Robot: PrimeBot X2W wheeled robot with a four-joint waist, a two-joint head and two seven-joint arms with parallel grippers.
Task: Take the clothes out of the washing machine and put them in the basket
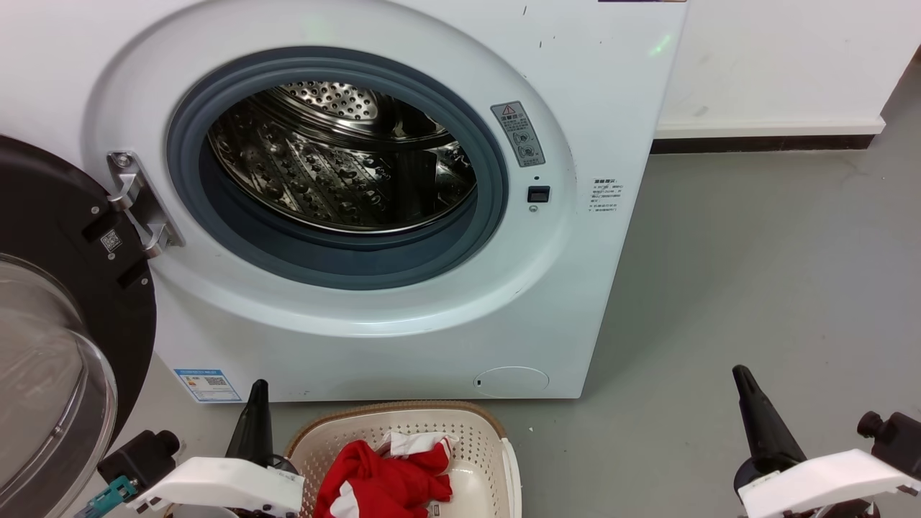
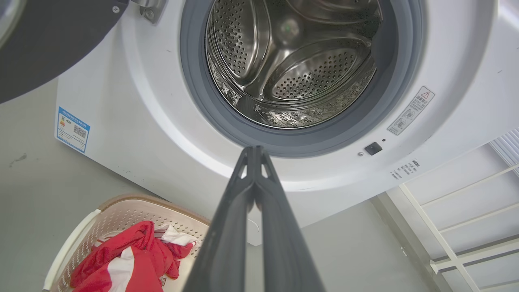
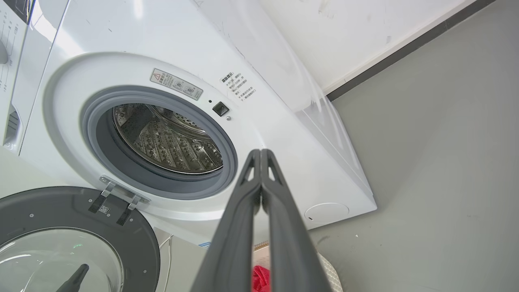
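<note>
Lying in the basket (image 1: 403, 417), the clothes (image 1: 385, 483) form a crumpled red heap with white patches. The frame edge cuts the basket's near half, so the bundle's full extent is unclear. The basket stands on grey floor (image 1: 755, 273), just in front of the washing machine (image 1: 597, 108), its door (image 1: 65, 237) swung wide to the left and the steel drum (image 1: 338, 165) exposed. Beside the basket's left rim is the left gripper (image 1: 258, 388), fingers pressed together, empty. Well apart to the right is the right gripper (image 1: 742, 375), likewise closed tip to tip, empty.
</note>
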